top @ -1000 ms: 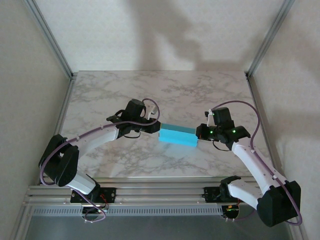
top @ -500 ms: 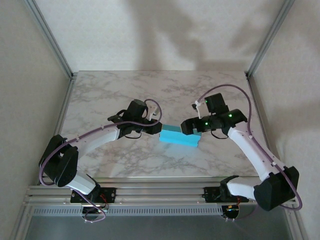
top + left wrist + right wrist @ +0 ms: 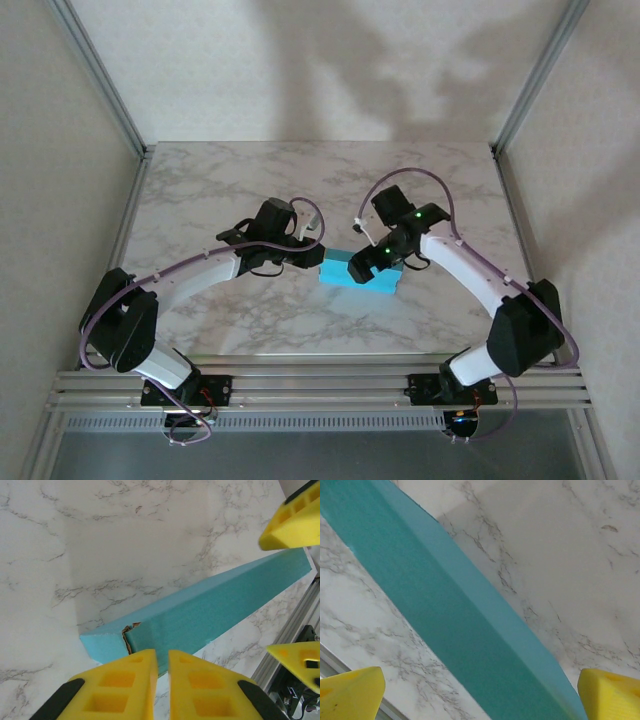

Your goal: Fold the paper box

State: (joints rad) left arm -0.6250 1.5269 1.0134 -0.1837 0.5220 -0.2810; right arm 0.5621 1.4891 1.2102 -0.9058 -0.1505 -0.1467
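At middle of counter (image 3: 220, 190), turquoise paper box (image 3: 333, 272) rests lengthwise left to right. Left pincer (image 3: 162, 655) narrow, nipping box's left end. Right pincer (image 3: 365, 268) spread wide above box, fingers (image 3: 350, 692) straddling it.

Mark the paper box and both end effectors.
paper box (image 3: 335, 275), top external view, uncovered left part.
left end effector (image 3: 162, 656), left wrist view, between fingertips.
right end effector (image 3: 480, 681), right wrist view, between fingertips.
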